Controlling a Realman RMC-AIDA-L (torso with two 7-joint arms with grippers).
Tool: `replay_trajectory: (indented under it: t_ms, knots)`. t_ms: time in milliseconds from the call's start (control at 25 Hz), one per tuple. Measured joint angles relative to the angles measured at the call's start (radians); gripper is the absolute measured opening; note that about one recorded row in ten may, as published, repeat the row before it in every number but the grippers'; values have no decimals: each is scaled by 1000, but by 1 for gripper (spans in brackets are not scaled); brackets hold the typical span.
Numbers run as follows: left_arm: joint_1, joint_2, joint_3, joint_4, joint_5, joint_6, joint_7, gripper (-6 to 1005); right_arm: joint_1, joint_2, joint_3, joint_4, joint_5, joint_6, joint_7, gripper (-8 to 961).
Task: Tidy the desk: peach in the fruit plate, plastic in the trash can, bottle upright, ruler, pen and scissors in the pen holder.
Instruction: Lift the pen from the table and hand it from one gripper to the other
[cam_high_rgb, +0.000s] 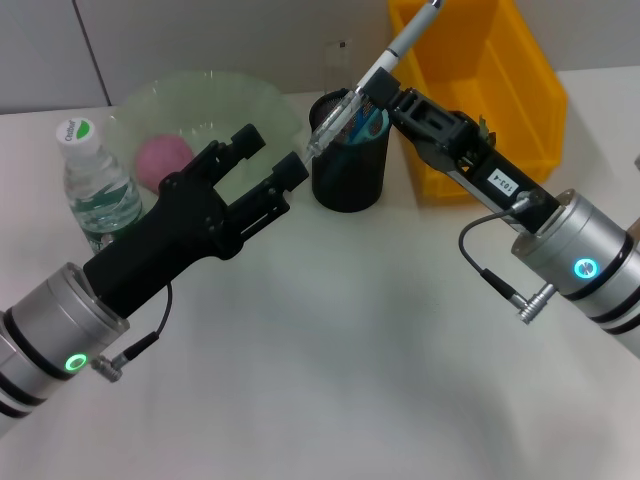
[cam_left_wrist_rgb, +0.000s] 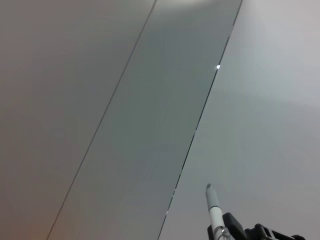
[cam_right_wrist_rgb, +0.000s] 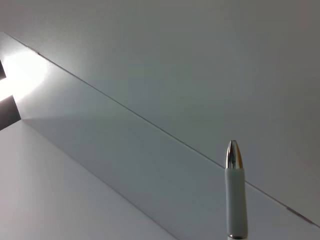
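we are working on the pen step. our right gripper (cam_high_rgb: 378, 88) is reaching in from the right side, its fingers closed on the pen (cam_high_rgb: 372, 75), which is slanting with its silver tip up toward the wall and its lower end past the left rim of the black pen holder (cam_high_rgb: 350, 175), by our left gripper's fingertip. something clear and something blue are already showing in the holder; we cannot say which tools they are.

our left gripper (cam_high_rgb: 270, 165) is hanging above the surface (cam_high_rgb: 350, 360) just beside the holder, its fingers spread apart and holding nothing.

the rest looks largely settled: the peach (cam_high_rgb: 163, 157) is lying in the pale green fruit plate (cam_high_rgb: 265, 105), the bottle (cam_high_rgb: 97, 190) is standing upright beside it, and the yellow bin (cam_high_rgb: 530, 90) is sitting to the right of the holder.

as we judge it, the next move is calling for bringing the pen's lower end between our left gripper's open fingers to hand it over. the risk later at the holder, we think, is the slanted barrel catching the rim or the items already inside and nudging the holder over.
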Motion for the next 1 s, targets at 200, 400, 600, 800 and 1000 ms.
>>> replay_trajectory:
  t_ms: [200, 400, 600, 800, 1000]
  knots:
    - [-14, 0, 2, 17, 0, 3, 4, 785, 22, 0, 9, 21, 0, 2, -26, 111]
    - [-28, 0, 2, 30, 0, 2, 13, 784, 39, 0, 11, 28, 2, 4, -35, 112]
    - [-38, 0, 1, 39, 0, -4, 13, 783, 60, 0, 13, 35, 6, 11, -41, 111]
    - [-43, 0, 0, 54, 0, -5, 13, 782, 73, 0, 23, 35, 7, 15, -42, 111]
    - [-48, 0, 0, 60, 0, -7, 13, 783, 85, 0, 25, 41, 6, 29, -43, 111]
